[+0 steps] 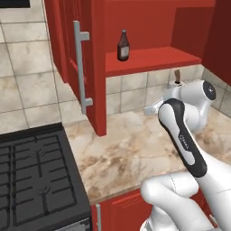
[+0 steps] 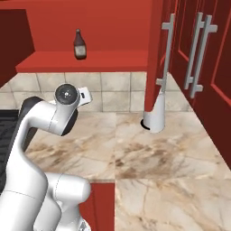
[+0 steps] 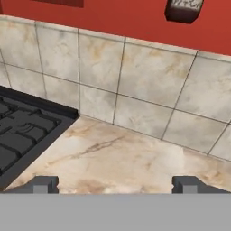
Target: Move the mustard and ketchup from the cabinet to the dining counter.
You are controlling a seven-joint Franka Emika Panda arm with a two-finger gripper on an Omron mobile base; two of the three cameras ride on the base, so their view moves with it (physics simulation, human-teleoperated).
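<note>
The ketchup (image 1: 123, 45), a dark red-brown bottle with a black cap, stands upright on the red shelf of the open cabinet (image 1: 149, 61). It is also in the right base view as the ketchup (image 2: 80, 45), and its base shows at the top of the hand view as the ketchup (image 3: 182, 10). My gripper (image 3: 116, 185) is open with nothing between its fingers. It hangs low over the marbled worktop, below the shelf and well short of the bottle. The mustard and the dining counter are out of view.
A black stove (image 1: 36, 176) sits left of the marbled worktop (image 1: 131, 149). The open cabinet door (image 1: 97, 67) with its silver handle (image 1: 80, 67) hangs over the worktop. A white cone-shaped object (image 2: 155, 117) stands by the tiled wall. Closed cabinet doors (image 2: 198, 58) are at the right.
</note>
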